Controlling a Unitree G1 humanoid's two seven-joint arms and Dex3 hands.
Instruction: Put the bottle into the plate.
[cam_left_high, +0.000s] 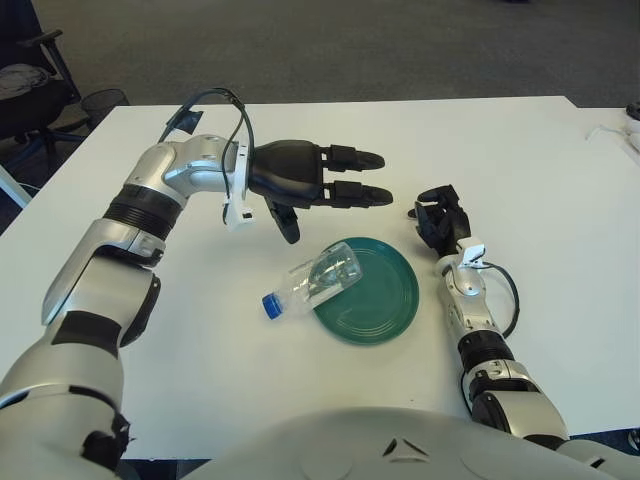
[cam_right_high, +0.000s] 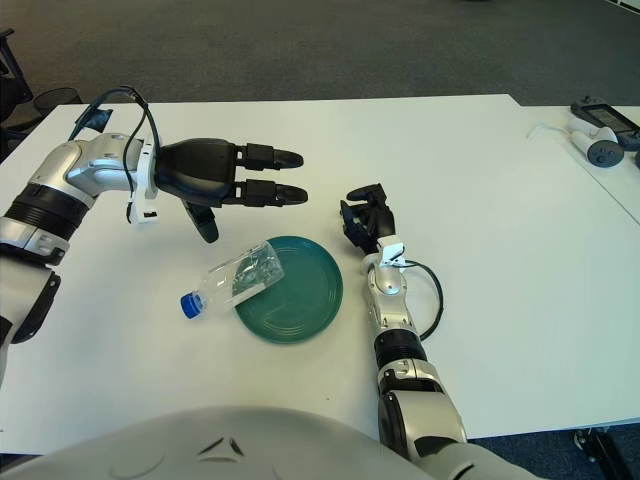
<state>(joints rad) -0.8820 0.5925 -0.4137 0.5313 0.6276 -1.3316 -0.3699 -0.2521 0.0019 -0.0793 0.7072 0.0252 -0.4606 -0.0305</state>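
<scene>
A clear plastic bottle (cam_left_high: 318, 280) with a blue cap (cam_left_high: 270, 306) lies on its side. Its base rests on the left rim of the green plate (cam_left_high: 375, 295), while its neck and cap hang over onto the white table. My left hand (cam_left_high: 335, 190) hovers above and behind the bottle, fingers stretched out toward the right and thumb pointing down, holding nothing. My right hand (cam_left_high: 440, 222) shows just right of the plate, fingers curled, empty.
The white table (cam_left_high: 530, 180) spreads around the plate. A cable and a small device (cam_right_high: 598, 140) lie at the far right edge. A chair and a dark bin (cam_left_high: 103, 101) stand off the table's back left corner.
</scene>
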